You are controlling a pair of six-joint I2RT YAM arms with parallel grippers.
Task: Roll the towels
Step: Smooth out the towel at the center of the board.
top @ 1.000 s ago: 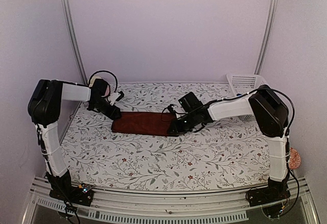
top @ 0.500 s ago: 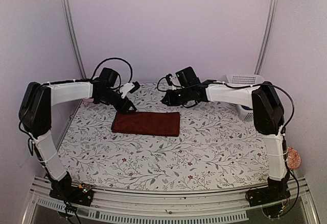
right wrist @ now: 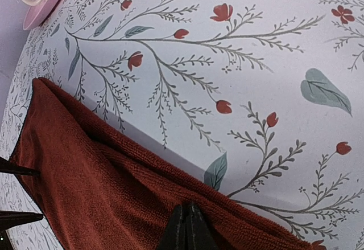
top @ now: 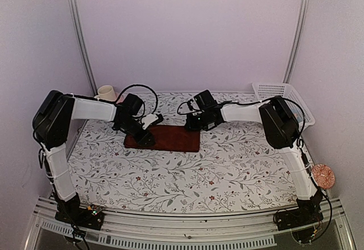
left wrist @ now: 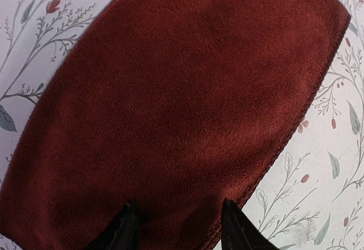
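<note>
The left gripper (left wrist: 182,231) has its jaws apart, and both fingertips (left wrist: 128,230) rest on the maroon towel (left wrist: 182,90) near its left end. The right gripper (right wrist: 186,222) is clamped tight, tips together at the towel's far edge, toward its right end. Whether any cloth is pinched I cannot tell. The towel lies as a folded band on the floral table covering (top: 216,170). Beyond the towel's far left corner a cream cup (top: 105,93) sits on a pink saucer (right wrist: 42,12). A white basket (top: 280,93) stands well past the towel's right end.

Floral table covering (top: 227,170); white slotted basket (top: 282,92) back right, cream cup (top: 106,93) on pink saucer (right wrist: 51,2) back left
</note>
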